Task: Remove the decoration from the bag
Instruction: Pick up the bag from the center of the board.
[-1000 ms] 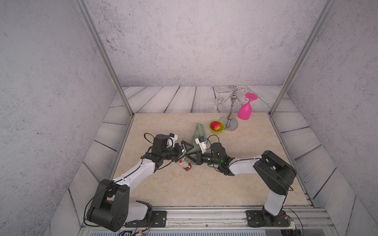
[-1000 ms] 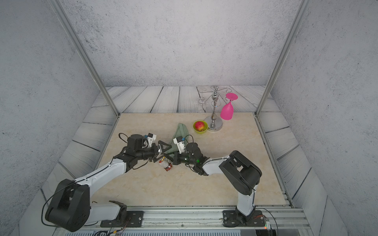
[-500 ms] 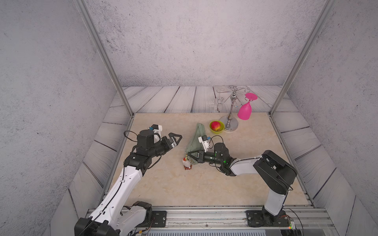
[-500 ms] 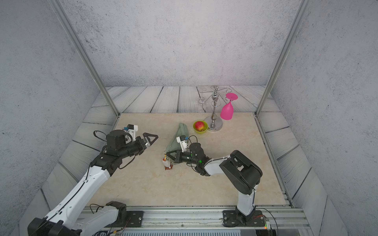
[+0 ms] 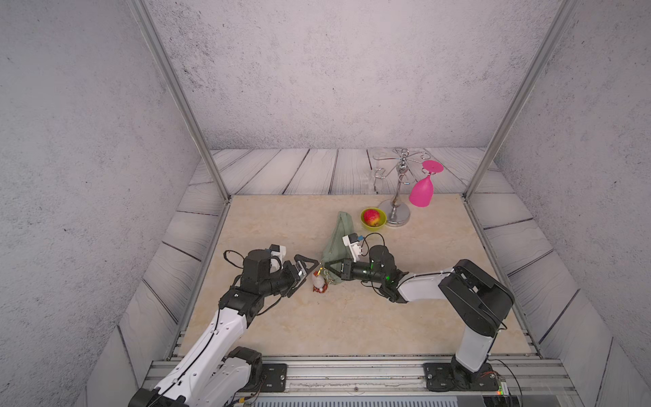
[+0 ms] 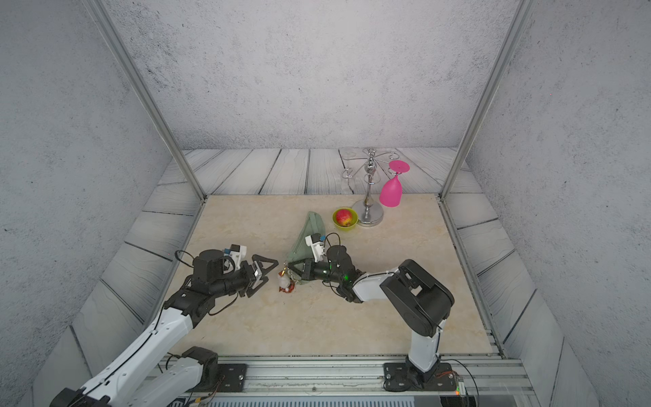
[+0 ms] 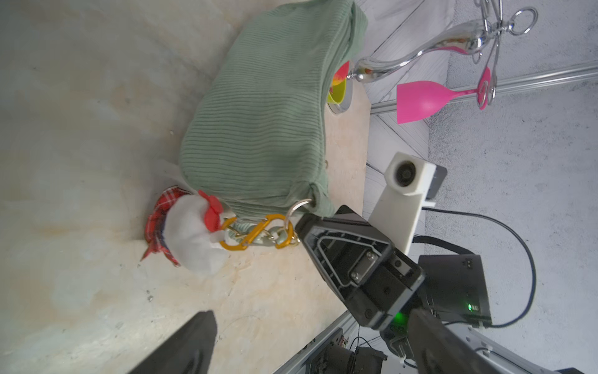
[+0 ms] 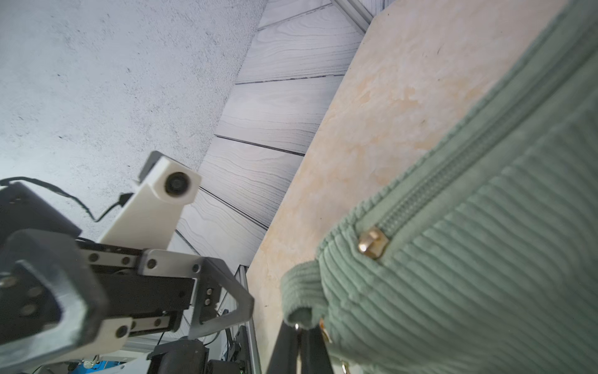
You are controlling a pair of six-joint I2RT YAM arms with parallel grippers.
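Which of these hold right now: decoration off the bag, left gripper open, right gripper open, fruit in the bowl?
1. The decoration is off the bag. False: its gold clasp hangs from the ring at the bag's end.
2. The left gripper is open. True.
3. The right gripper is open. False: it is shut, its tip at the bag's ring end.
4. The fruit sits in the bowl. True.
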